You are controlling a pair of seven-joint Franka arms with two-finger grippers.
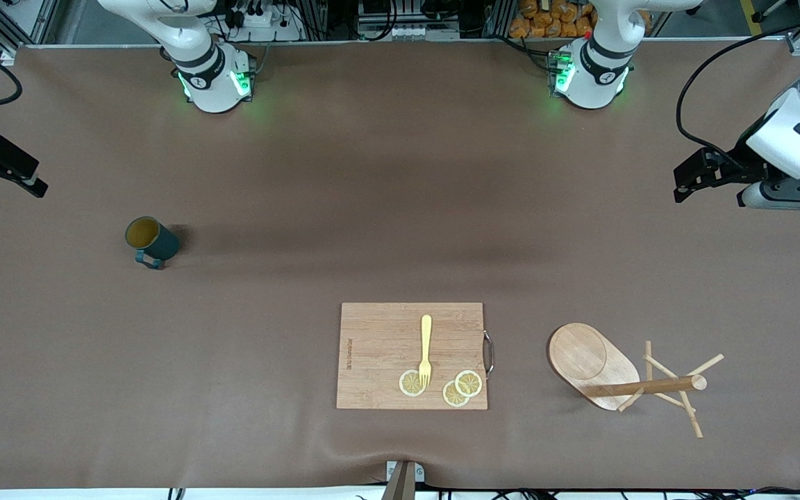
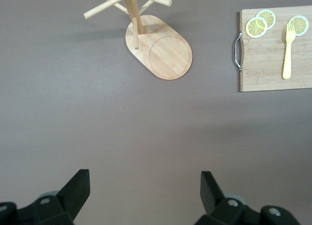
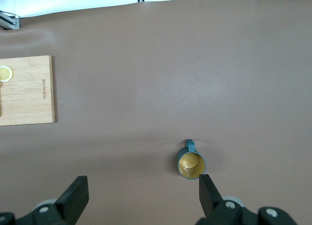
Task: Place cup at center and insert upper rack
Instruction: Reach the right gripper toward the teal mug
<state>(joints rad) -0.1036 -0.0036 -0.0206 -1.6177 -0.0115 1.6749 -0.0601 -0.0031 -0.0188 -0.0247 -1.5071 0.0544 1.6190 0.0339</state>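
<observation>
The dark teal cup [image 1: 152, 242] stands upright on the table toward the right arm's end, its handle toward the front camera; it also shows in the right wrist view [image 3: 191, 164]. The wooden upper rack [image 1: 591, 361] stands on its oval base toward the left arm's end, with the pole and pegs above it; it also shows in the left wrist view [image 2: 161, 47]. My right gripper [image 1: 30, 177] is open and empty, up over the table's edge beside the cup. My left gripper [image 1: 688, 177] is open and empty, up over the table at its own end.
A rectangular wooden cutting board [image 1: 412, 355] with a metal handle lies near the front edge at the middle. It carries a yellow fork [image 1: 426, 351] and three lemon slices [image 1: 459, 389]. The board also shows in both wrist views [image 2: 273, 64] [image 3: 27, 91].
</observation>
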